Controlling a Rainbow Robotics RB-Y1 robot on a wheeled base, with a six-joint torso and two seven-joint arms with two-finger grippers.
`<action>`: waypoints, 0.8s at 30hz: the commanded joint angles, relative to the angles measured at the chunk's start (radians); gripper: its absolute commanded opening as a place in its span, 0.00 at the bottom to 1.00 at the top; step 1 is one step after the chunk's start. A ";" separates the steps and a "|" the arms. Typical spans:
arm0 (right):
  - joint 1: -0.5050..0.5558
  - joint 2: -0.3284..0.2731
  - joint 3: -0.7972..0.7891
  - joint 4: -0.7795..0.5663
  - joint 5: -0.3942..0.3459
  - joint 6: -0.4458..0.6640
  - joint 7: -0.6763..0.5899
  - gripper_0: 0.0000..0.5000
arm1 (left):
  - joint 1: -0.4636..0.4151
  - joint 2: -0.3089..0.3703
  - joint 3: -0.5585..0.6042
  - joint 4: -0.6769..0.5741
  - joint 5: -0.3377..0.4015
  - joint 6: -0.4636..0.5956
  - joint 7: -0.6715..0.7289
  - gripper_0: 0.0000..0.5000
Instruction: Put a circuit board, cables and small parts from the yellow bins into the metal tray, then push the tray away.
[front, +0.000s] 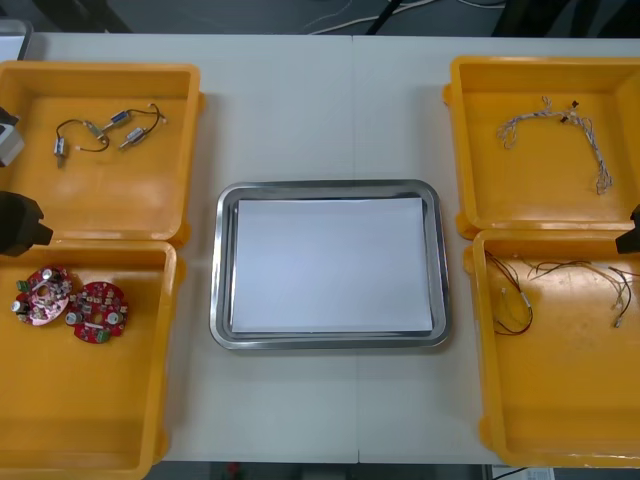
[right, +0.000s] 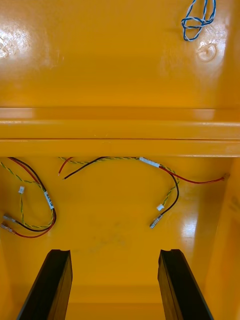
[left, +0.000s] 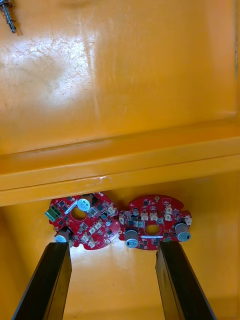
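At the lower left of the front view, we see two round red circuit boards (front: 97, 312) side by side in a yellow bin (front: 100, 420). Our left gripper (left: 112, 248) hangs spread, with the boards just beyond its fingertips. Our right gripper (right: 115, 252), likewise spread, hovers near red and yellow cables (right: 150, 162). The metal tray (front: 225, 270) sits mid-frame.

light table (front: 330, 110) with a metal tray (front: 222, 300) at centre, two yellow bins (front: 188, 150) at each side

Bright light, glare on yellow bins (front: 120, 200)
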 joint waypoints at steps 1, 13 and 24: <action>-0.011 -0.021 -0.031 -0.003 0.002 0.004 0.028 1.00 | -0.020 0.043 -0.013 -0.005 -0.003 0.000 0.063 1.00; -0.011 -0.021 -0.031 -0.003 0.002 0.004 0.028 1.00 | -0.020 0.043 -0.013 -0.005 -0.003 0.000 0.063 1.00; -0.011 -0.021 -0.031 -0.003 0.002 0.004 0.028 1.00 | -0.020 0.043 -0.013 -0.005 -0.003 0.000 0.063 1.00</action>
